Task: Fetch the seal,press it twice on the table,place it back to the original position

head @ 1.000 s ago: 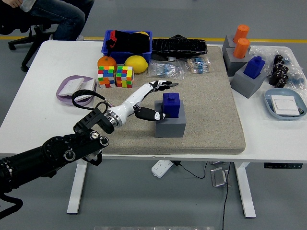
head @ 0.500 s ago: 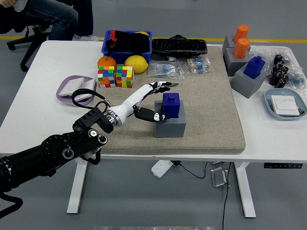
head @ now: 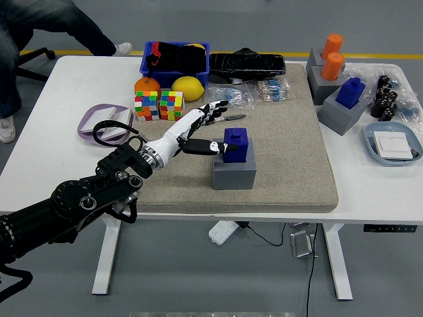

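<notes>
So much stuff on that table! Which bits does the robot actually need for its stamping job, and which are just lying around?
Needed for the job:
- blue seal
- grey block it sits on
- brown mat, likely the pressing surface
- left hand, open beside the seal

Just lying about:
- two puzzle cubes
- orange
- lemon
- blue bin
- orange seals
- second blue seal
- purple tray

Two puzzle cubes (head: 158,105) sit side by side, far left on the table (head: 39,132); an orange (head: 146,84) and lemon (head: 188,87) just behind them, with a blue bin (head: 175,57) beyond and a purple dish (head: 99,123) to their left.
</notes>
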